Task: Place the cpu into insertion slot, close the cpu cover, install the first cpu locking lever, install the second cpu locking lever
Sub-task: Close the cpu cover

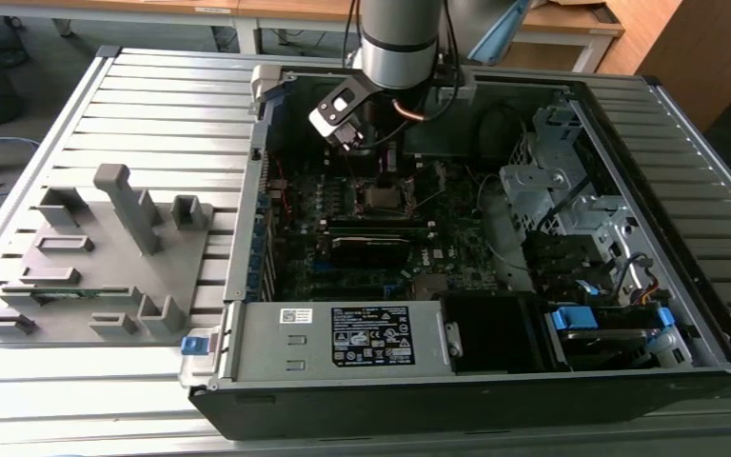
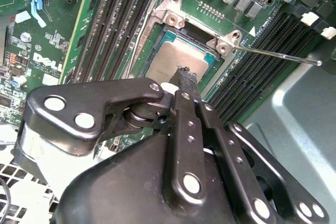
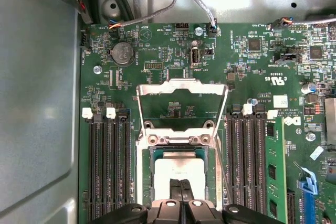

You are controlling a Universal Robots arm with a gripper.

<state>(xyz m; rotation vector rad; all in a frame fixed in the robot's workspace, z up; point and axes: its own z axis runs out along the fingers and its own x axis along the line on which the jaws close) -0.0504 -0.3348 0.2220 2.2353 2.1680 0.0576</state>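
The cpu (image 3: 176, 167) lies flat in the insertion slot (image 3: 144, 182), its grey metal top showing in both wrist views (image 2: 167, 61). The cpu cover (image 3: 181, 84) stands swung up from the socket, its square window open to the board behind. A thin locking lever (image 2: 278, 55) sticks out sideways from the socket's hinge. My gripper (image 3: 181, 183) hangs right over the cpu with its fingers pressed together, the tips (image 2: 186, 77) at or just above the chip's top; whether they touch it I cannot tell. In the exterior view the gripper (image 1: 385, 178) is low inside the case above the socket (image 1: 386, 198).
Black memory slots (image 3: 107, 166) flank the socket on both sides, with a green memory stick (image 3: 275, 174) fitted in one. Cables (image 3: 157, 3) run along the case wall. Drive bays (image 1: 556, 190) fill the exterior view's right. A grey fixture block (image 1: 99, 257) lies outside the case.
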